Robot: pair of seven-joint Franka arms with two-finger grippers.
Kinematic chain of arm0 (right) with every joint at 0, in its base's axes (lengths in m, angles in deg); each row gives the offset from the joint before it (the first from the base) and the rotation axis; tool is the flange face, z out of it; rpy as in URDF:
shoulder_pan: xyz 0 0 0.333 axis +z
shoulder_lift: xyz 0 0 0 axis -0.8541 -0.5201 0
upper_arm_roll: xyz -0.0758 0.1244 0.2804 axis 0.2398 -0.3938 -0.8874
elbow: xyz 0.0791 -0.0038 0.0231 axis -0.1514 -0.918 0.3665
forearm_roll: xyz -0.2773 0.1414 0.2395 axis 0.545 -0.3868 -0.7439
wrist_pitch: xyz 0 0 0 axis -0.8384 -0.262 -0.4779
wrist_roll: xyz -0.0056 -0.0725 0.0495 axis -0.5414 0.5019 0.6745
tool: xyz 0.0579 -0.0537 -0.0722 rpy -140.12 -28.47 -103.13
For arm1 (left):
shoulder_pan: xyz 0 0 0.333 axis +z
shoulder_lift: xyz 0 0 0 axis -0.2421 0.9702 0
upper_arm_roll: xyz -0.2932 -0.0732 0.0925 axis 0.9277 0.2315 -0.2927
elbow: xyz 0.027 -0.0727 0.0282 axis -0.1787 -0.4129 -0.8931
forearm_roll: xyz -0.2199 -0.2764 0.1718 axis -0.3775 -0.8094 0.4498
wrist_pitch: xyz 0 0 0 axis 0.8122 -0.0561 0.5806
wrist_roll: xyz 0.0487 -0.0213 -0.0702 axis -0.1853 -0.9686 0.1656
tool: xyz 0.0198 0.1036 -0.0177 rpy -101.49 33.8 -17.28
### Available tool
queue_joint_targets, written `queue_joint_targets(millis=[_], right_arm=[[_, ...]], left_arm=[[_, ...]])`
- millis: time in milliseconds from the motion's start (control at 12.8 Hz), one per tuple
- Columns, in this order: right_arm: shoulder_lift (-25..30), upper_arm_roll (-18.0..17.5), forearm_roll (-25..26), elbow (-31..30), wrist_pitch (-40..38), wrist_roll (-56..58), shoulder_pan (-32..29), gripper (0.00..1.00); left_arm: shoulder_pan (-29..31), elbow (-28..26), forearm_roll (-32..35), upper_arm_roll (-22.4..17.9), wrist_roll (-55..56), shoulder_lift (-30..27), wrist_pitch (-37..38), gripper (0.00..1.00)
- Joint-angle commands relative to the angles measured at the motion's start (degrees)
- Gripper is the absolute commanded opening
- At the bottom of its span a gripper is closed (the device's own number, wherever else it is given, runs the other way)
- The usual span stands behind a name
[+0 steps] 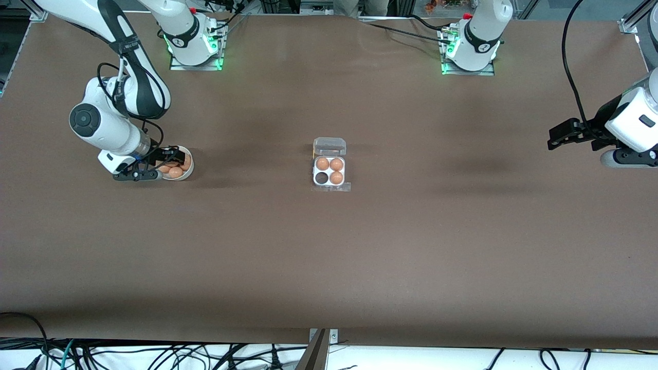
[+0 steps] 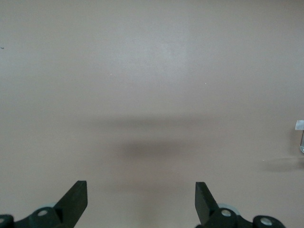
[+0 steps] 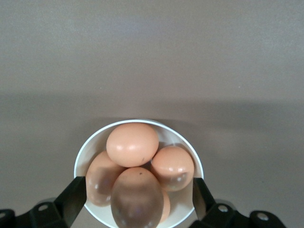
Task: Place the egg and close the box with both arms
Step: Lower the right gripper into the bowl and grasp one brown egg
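Looking down from the front view, the box (image 1: 329,172) is sitting mid-tabletop (image 1: 329,257) with its clear lid folded back toward the robots' bases; three cells are holding eggs and the cell nearest the camera toward the right arm's end is standing empty. The right tool (image 1: 165,165) is hanging at the white bowl (image 1: 186,172) of eggs near the right arm's end, while the left tool (image 1: 558,134) is waiting in the air over bare tabletop at the left arm's end, well apart from the box. The left wrist view is showing what the front view cannot: the left tool (image 2: 141,199) is spread wide with nothing between its fingers, and only a sliver of the box (image 2: 300,137) is peeking in at the picture's edge. The right wrist view is showing the right tool (image 3: 138,199) spread on either side of the bowl (image 3: 90,147), straddling the heaped eggs (image 3: 137,178) without gripping one. The risk, as I judge it, is lying here: closing on a piled egg could nudge its neighbours, squeeze off-centre and let it slip, or crack the shell.
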Motion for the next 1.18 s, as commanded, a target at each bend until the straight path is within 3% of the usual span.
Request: queue_joint_targets(millis=[0, 235, 471, 784, 941, 1098], right_arm=[[2.77, -0.05, -0.59, -2.45, 0.36, -0.71, 0.22, 0.94], [3.13, -0.05, -0.50, -2.80, 0.09, -0.71, 0.22, 0.67], [3.13, -0.05, -0.50, -2.71, 0.09, -0.71, 0.48, 0.01], [4.52, -0.84, -0.50, -2.28, -0.43, -0.88, 0.92, 0.00], [6.90, -1.98, -0.50, 1.39, -7.86, -2.73, 0.92, 0.00], [7.96, -1.99, -0.41, 9.98, -20.40, -2.81, 0.92, 0.00]], left_arm=[[0.23, 1.36, 0.88, 0.15, -1.16, 0.47, 0.23, 1.00], [0.22, 1.36, 0.79, 0.15, -1.16, 0.47, 0.23, 1.00], [0.22, 1.36, 0.79, 0.15, -1.16, 0.47, 0.23, 1.00], [0.31, 1.36, 0.88, 0.15, -1.16, 0.47, 0.06, 1.00], [0.31, 1.36, 0.88, 0.15, -1.16, 0.47, -0.30, 1.00], [0.31, 1.36, 0.97, 0.15, -1.16, 0.47, -0.30, 1.00]])
